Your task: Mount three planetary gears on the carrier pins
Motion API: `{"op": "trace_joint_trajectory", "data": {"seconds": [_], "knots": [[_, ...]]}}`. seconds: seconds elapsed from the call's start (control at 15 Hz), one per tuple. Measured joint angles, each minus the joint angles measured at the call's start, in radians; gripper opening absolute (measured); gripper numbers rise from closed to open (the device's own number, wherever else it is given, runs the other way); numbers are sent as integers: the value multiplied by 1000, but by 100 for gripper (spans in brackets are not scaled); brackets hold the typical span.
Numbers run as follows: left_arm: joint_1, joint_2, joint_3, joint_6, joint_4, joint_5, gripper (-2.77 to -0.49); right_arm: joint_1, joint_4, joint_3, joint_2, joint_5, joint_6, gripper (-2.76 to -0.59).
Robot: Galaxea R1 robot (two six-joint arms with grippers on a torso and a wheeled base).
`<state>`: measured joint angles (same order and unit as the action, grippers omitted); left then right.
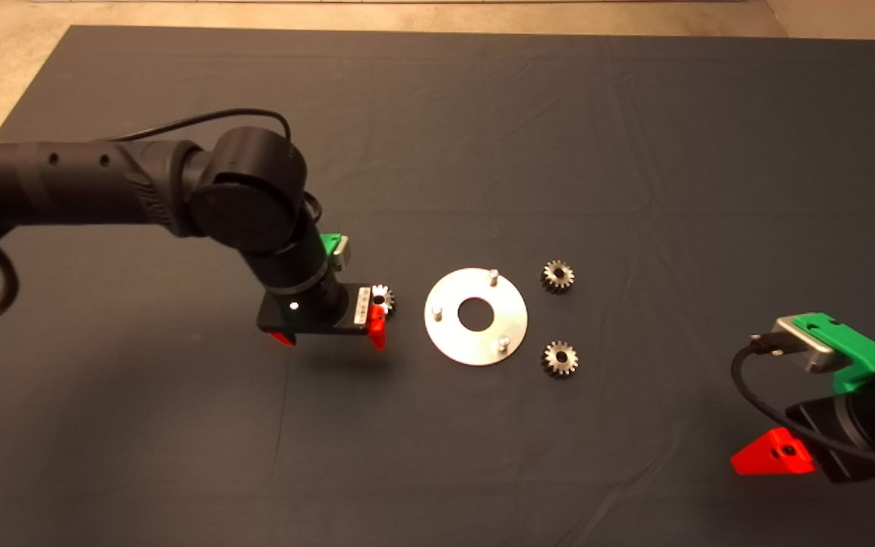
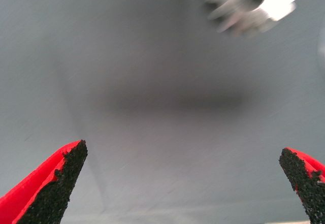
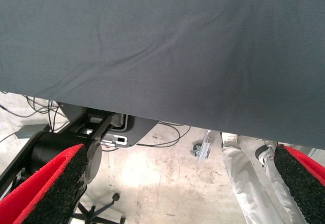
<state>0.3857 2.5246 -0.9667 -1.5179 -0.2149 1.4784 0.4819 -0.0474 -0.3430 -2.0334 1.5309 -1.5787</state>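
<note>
Your black left arm [image 1: 103,186] trails a black cable; red fingers [image 1: 378,331] with gritty black pads, green right gripper [image 1: 851,351] housing.

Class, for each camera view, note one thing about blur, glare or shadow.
Head view: the left end effector casts a soft shadow on the mat.
Left wrist view: the gear is blurred, with glare.
Right wrist view: mat creases sharp, floor brightly lit.
</note>
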Motion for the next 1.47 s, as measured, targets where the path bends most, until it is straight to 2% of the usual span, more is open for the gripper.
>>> {"op": "trace_joint_trajectory", "data": {"seconds": [0.27, 0.4, 0.53, 0.73, 0.87, 0.93, 1.07, 1.2, 1.47], "knots": [[0, 84, -83, 16, -2, -2, -51, 0, 0, 0, -1, 0, 0, -62], [0, 113, -102, 39, -2, -4, -51, -1, 0, 0, 0, 0, 0, -62], [0, 127, -111, 43, -2, -6, -51, -2, 0, 0, 0, 0, 0, -62], [0, 152, -167, 94, -3, -5, -51, -2, 0, 0, -1, 0, 0, -62], [-2, 166, -186, 109, -3, -5, -51, -2, 0, 0, -2, 0, 0, -62], [-9, 168, -191, 123, -2, -6, -51, -2, 0, 0, -2, 0, 0, -62], [-38, 168, -208, 168, -3, -6, -51, -2, 1, 0, -2, 0, 0, -62], [-70, 165, -216, 175, -2, -5, -51, -2, 1, 0, -2, 0, 0, -62], [-72, 163, -254, 215, -3, -5, -51, -3, 1, 0, -2, 0, 0, -62]]}}
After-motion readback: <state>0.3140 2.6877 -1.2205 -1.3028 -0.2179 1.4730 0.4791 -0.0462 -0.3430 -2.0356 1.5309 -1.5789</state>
